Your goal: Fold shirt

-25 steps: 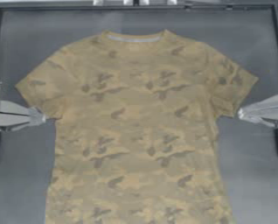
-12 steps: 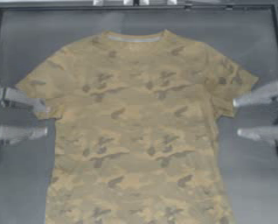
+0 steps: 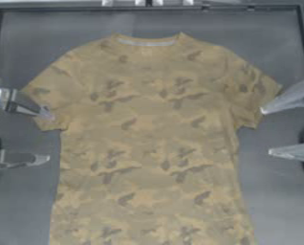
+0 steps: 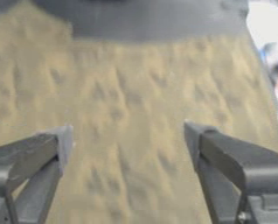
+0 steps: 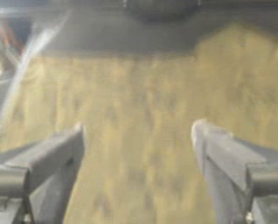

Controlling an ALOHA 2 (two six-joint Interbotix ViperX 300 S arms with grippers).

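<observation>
The shirt, tan with a faint camouflage pattern, lies flat and spread out in the top view, collar toward the far edge and hem at the near edge. My left gripper is open at the shirt's left side, one finger by the left sleeve and the other below it over bare table. My right gripper is open at the right side, its fingers just off the right sleeve and side seam. In the left wrist view the shirt fills the space beyond the spread jaws. The right wrist view shows the shirt the same way.
The dark table shows on both sides of the shirt and beyond the collar. A metal frame runs along the far edge and down both sides.
Both grippers have gone from nearly shut to wide open beside the sleeves. The shirt has not moved.
</observation>
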